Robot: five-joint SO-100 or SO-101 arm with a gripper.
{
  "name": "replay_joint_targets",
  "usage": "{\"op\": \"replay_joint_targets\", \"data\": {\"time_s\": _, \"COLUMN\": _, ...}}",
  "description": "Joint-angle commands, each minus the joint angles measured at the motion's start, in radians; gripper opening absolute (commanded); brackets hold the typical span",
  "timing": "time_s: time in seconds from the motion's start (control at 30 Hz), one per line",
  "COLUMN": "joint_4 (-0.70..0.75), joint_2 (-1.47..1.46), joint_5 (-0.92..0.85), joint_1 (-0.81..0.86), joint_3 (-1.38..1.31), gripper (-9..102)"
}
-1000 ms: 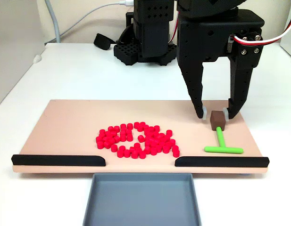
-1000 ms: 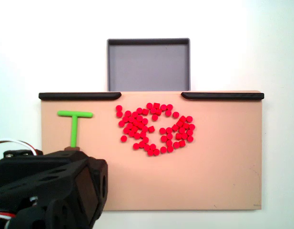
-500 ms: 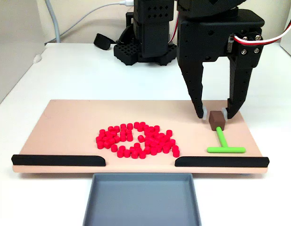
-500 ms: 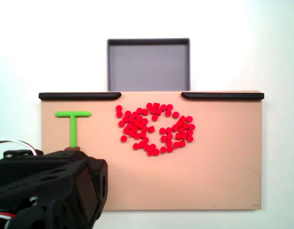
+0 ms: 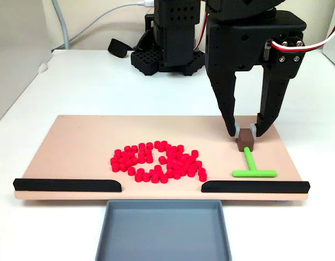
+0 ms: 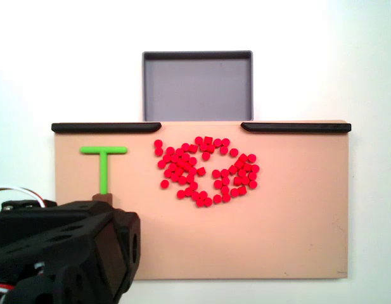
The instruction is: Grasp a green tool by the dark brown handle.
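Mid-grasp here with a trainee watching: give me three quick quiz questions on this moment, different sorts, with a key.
1. True or false: in a fixed view the gripper has its fingertips on either side of the dark brown handle.
2. Where does the green tool lie on the board? A among the red cylinders; B apart from them; C in the grey tray.
3. Fill in: the tool's crossbar lies near a black ____.

Key: 1 true; 2 B; 3 strip.
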Motion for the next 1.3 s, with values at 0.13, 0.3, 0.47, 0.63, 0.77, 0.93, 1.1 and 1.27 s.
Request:
{"op": "replay_joint_targets", "data": {"time_s": 0.13, "joint_4": -0.006, "joint_2": 0.012, "joint_5": 0.008, "joint_1": -0.014, "joint_3": -0.005, "gripper": 0}}
{"op": "replay_joint_targets", "data": {"time_s": 0.3, "joint_4": -0.006, "joint_2": 0.014, "joint_5": 0.008, "joint_1": -0.014, "joint_3": -0.005, "gripper": 0}}
{"op": "replay_joint_targets", "data": {"time_s": 0.47, "joint_4": 0.006, "joint_2": 0.051, "joint_5": 0.018, "joint_1": -0.002, "joint_3": -0.009, "gripper": 0}}
{"op": "replay_joint_targets", "data": {"time_s": 0.63, "joint_4": 0.067, "joint_2": 0.135, "joint_5": -0.005, "joint_1": 0.031, "joint_3": -0.014, "gripper": 0}}
{"op": "replay_joint_targets", "data": {"time_s": 0.77, "joint_4": 0.13, "joint_2": 0.215, "joint_5": -0.058, "joint_1": 0.066, "joint_3": -0.017, "gripper": 0}}
{"op": "replay_joint_targets", "data": {"time_s": 0.93, "joint_4": 0.195, "joint_2": 0.307, "joint_5": -0.158, "joint_1": 0.135, "joint_3": -0.014, "gripper": 0}}
{"op": "replay_joint_targets", "data": {"time_s": 1.1, "joint_4": 0.224, "joint_2": 0.374, "joint_5": -0.278, "joint_1": 0.229, "joint_3": 0.02, "gripper": 0}}
{"op": "replay_joint_targets", "data": {"time_s": 1.27, "joint_4": 0.224, "joint_2": 0.413, "joint_5": -0.324, "joint_1": 0.321, "joint_3": 0.064, "gripper": 0}}
